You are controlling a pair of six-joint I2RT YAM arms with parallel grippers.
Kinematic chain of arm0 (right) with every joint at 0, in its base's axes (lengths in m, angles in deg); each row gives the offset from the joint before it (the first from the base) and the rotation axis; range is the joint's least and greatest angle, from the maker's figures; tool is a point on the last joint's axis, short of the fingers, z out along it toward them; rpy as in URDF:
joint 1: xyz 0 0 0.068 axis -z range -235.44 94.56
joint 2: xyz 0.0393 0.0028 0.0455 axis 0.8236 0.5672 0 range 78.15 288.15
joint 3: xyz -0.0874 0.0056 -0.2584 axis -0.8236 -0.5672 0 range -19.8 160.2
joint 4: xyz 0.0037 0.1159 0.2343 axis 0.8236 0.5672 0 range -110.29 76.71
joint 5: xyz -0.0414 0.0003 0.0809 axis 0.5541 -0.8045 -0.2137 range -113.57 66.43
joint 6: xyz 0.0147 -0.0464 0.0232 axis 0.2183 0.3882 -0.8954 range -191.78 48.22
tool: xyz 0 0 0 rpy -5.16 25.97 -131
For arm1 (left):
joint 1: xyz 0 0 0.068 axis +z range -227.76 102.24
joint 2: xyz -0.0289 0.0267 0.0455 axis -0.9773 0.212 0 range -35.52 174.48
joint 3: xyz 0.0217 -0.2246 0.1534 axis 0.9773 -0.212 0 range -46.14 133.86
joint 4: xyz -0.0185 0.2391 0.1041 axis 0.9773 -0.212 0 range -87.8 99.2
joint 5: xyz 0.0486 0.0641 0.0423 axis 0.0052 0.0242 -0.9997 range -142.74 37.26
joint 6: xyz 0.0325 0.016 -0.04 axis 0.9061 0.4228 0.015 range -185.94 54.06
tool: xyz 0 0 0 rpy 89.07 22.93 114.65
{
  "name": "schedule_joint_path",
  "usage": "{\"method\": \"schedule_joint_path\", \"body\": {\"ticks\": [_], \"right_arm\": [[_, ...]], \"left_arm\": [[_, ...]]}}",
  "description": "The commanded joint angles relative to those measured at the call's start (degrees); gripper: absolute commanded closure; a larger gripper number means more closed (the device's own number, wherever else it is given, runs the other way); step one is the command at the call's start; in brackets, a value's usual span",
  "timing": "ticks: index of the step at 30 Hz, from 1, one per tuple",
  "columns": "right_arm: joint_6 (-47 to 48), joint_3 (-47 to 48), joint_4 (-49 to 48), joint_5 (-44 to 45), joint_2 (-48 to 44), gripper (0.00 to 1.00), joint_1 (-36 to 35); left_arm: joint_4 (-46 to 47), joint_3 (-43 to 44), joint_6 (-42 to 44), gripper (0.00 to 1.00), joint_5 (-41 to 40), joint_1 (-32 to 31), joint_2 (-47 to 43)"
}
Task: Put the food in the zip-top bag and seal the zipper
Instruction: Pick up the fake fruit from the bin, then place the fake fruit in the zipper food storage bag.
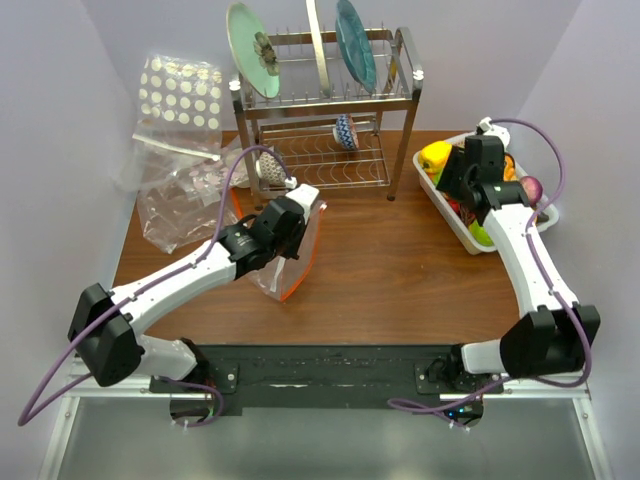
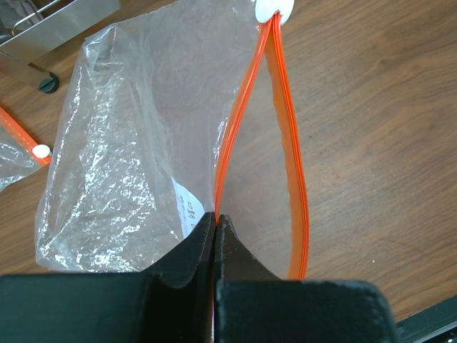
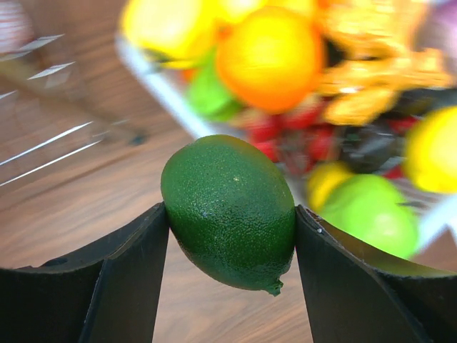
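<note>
Left wrist view: left gripper pinches one lip of the zipper; zip-top bag mouth gapes. Right wrist view: right gripper clamps dark green lime.

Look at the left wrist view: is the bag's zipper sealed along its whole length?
No, the two orange tracks of the zipper bow apart below the white slider, and the left hand pinches only one of them.

Lab test cell, kitchen mock-up: plain walls boxing in a wood tabletop, dish rack with plates, black mounting plate.
</note>
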Motion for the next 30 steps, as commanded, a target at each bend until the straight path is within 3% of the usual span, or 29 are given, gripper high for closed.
{"method": "schedule_joint_path", "body": {"ticks": [1, 4, 7, 14, 21, 30], "right_arm": [[-1.11, -1.7, -2.18, -22.48, -5.44, 0.56, -0.28], [-4.88, -4.86, -5.78, -38.26, -7.54, 0.58, -0.72], [-7.61, -8.55, -9.91, -46.57, -9.47, 0.59, -3.08], [-10.08, -13.55, -14.83, -50.28, -10.8, 0.58, -14.86], [-16.32, -19.8, -26.6, -52.84, -11.6, 0.58, -19.35], [-18.79, -23.67, -32.86, -52.49, -7.56, 0.57, -23.39]], "left_arm": [[2.61, 0.53, 1.49, 1.0, 1.42, 0.34, 0.6], [2.61, 0.88, 1.49, 1.0, 1.94, 0.34, 1.21], [2.53, 1.76, 1.23, 1.0, 2.21, 0.26, 1.83], [0.08, 6.94, 0.17, 1.0, 3.0, 0.34, 4.81], [-2.31, 12.39, -0.18, 1.0, 3.44, 0.26, 7.36], [-1.26, 12.84, -0.53, 1.0, 6.16, 0.26, 7.28]]}}
